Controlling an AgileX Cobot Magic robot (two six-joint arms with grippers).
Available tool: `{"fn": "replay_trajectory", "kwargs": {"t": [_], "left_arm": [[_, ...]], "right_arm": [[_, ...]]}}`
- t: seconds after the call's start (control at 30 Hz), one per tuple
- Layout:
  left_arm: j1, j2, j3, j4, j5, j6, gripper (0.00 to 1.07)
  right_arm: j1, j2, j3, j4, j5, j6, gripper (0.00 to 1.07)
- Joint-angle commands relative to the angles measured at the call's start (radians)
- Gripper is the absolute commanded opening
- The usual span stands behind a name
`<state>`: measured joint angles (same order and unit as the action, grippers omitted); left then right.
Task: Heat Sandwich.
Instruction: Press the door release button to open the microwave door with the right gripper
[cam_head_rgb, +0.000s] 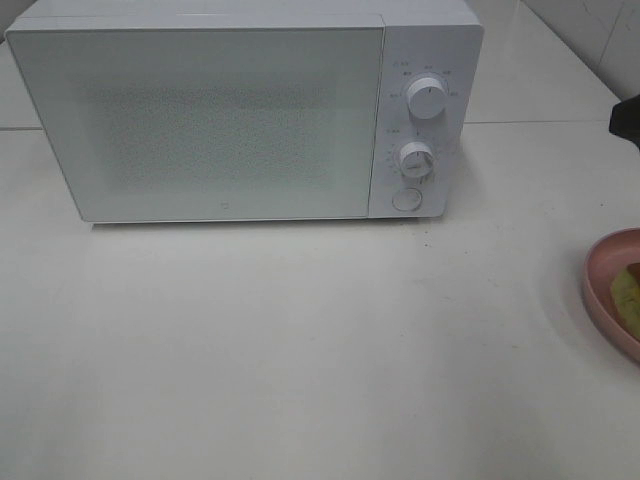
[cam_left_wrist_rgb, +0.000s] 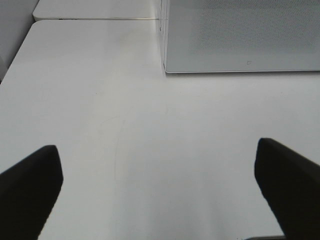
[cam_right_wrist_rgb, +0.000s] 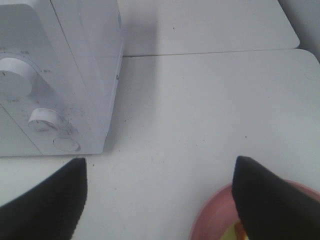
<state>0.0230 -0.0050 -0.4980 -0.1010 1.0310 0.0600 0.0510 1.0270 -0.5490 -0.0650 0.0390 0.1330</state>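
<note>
The sandwich lies on a pink plate at the right edge of the tabletop, only partly in view. The microwave stands closed near the far edge. The left end effector and the right end effector both have their fingers spread apart and grip nothing.

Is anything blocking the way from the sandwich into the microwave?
Yes. The door of the microwave is shut. The sandwich sits on its pink plate, in front and to the right. Nothing else visible lies on the table between them.
</note>
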Motion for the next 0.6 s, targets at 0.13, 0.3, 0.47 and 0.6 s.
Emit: {"fn": "replay_trajectory", "kwargs": {"t": [0.13, 0.3, 0.47, 0.6], "left_arm": [[-0.006, -0.026, 0.003, -0.005, -0.002, 0.003, 1.01], [-0.006, -0.026, 0.003, -0.005, -0.002, 0.003, 1.01], [-0.006, -0.026, 0.003, -0.005, -0.002, 0.003, 1.01], [-0.006, -0.026, 0.003, -0.005, -0.002, 0.003, 1.01]], "right_arm": [[-0.001, 0.048, 0.078, -0.002, -0.261, 0.001, 0.76], [-0.001, 0.079, 0.175, 0.004, -0.486, -0.008, 0.76], [0.000, 0.100, 0.243, 0.087, -0.624, -0.053, 0.76], [0.046, 0.117, 0.282, 0.164, -0.714, -0.090, 0.76]]}}
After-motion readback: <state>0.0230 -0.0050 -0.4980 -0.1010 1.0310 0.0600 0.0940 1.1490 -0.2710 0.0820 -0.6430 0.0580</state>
